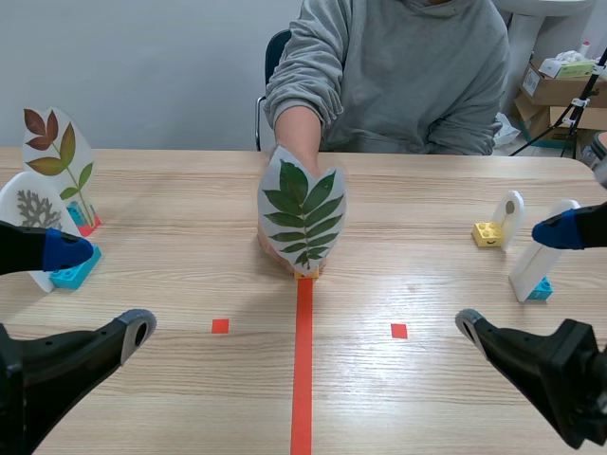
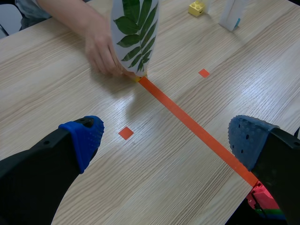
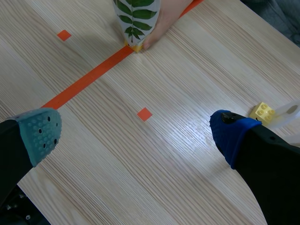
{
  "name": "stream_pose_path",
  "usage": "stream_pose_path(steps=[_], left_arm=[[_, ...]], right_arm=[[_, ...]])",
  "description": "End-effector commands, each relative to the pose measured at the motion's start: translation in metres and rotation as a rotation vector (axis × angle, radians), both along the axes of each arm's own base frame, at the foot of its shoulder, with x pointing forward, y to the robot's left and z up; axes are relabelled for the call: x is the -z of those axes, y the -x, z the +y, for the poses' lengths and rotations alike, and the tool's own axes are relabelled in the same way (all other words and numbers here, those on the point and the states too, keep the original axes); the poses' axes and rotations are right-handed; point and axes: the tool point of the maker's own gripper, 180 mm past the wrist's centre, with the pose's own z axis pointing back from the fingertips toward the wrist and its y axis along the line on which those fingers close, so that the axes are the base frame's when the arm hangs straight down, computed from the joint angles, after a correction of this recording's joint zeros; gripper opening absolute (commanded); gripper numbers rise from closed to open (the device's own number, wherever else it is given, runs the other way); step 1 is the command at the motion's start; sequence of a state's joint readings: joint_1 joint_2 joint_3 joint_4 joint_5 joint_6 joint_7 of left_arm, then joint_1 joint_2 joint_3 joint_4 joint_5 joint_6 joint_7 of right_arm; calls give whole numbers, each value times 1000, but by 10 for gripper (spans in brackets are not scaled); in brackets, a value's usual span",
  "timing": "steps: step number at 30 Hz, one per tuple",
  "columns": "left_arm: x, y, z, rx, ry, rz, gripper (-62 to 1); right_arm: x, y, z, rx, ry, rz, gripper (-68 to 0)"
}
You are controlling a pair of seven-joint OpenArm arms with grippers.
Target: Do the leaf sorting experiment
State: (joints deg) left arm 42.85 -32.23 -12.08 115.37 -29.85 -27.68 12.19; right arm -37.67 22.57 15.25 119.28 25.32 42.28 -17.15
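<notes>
A white leaf-shaped card with a green compound leaf stands on a small yellow block partway along the orange tape line. A person's hand holds it from behind. The same card is well ahead of my left gripper, which is open and holds nothing. From the right wrist view the card is also far ahead of my right gripper, open and holding nothing. In the scene view the left gripper and right gripper sit low at either side.
At the far left stand a card with red and brown leaves and one with a grey branching leaf on a blue base. At the right are a yellow block with a white card and a white card on a cyan block.
</notes>
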Motion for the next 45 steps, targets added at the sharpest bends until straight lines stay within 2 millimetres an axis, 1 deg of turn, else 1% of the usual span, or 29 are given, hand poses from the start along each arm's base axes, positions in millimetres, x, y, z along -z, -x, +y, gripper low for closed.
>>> stream_pose_path(steps=[1,7,45], left_arm=[[-5,-2,-1,-4,19,-17,-41],[-5,-2,-1,-4,18,-16,-41],[-3,-2,0,-3,6,-14,-41]], right_arm=[[-4,-1,-2,-6,-6,-8,-8],[-10,-1,3,-5,-68,-12,-8],[-10,-1,3,-5,-68,-12,-8]])
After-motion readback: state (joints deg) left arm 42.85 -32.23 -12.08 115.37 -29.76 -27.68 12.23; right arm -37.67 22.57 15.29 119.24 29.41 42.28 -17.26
